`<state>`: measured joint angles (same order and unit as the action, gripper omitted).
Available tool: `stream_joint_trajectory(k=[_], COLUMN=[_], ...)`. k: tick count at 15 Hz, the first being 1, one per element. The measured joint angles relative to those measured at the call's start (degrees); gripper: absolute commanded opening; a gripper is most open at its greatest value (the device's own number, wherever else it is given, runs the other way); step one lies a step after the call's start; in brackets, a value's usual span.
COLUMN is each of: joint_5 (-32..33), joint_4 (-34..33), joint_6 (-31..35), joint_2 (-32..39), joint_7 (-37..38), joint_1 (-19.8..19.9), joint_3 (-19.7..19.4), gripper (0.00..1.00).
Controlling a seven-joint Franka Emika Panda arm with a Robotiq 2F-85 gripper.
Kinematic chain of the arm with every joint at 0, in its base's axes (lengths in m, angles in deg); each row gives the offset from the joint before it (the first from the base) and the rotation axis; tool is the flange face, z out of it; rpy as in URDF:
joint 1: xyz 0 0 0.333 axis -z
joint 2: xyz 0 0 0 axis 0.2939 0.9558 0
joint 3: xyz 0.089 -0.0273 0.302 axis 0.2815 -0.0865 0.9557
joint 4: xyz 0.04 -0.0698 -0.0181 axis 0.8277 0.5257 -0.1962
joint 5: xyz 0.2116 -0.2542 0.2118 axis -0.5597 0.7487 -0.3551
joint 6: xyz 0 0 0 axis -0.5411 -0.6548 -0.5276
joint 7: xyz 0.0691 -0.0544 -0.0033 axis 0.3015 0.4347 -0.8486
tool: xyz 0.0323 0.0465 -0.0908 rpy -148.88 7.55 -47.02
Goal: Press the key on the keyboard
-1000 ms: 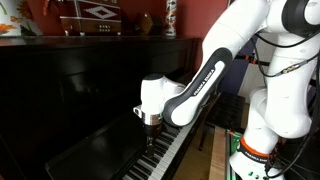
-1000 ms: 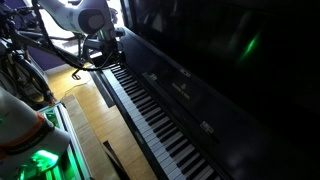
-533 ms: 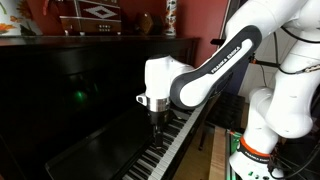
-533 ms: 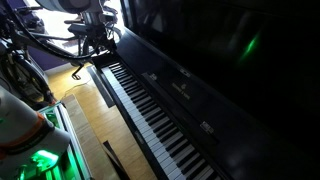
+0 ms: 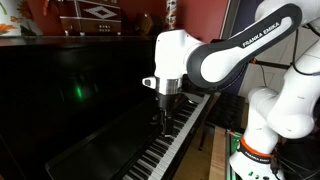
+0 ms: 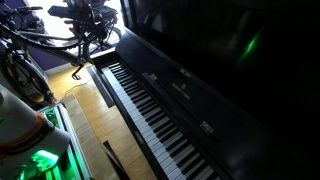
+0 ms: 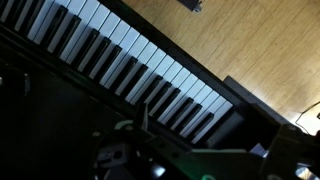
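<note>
The keyboard (image 5: 172, 140) is a long row of white and black keys in a glossy black piano, seen in both exterior views (image 6: 150, 115) and running slantwise across the wrist view (image 7: 120, 62). My gripper (image 5: 163, 112) hangs a little above the keys near the row's far end and touches none of them. It looks open with nothing in it. The wrist view shows one thin finger (image 7: 141, 118) over the dark ledge behind the keys, while the other finger is lost in the dark. All keys look level.
The piano's upright front panel (image 6: 220, 60) rises right behind the keys. Ornaments stand on the piano top (image 5: 95, 15). Wooden floor (image 6: 90, 120) lies in front, with the robot's base (image 5: 255, 150) and cables (image 6: 30, 60) on the piano's keyboard side.
The gripper has lifted off the keys and moved up and toward the far end of the keyboard, with the arm swinging higher. Its jaws widened slightly.
</note>
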<state>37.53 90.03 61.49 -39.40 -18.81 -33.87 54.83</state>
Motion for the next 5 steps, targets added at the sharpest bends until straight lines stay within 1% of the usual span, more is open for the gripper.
stream_joint_trajectory(k=[5], joint_5=[0.22], joint_4=[0.61], joint_6=[-0.66], joint_2=[-3.13], joint_7=[0.02], joint_1=[-0.18], joint_3=[0.0], gripper=[1.0])
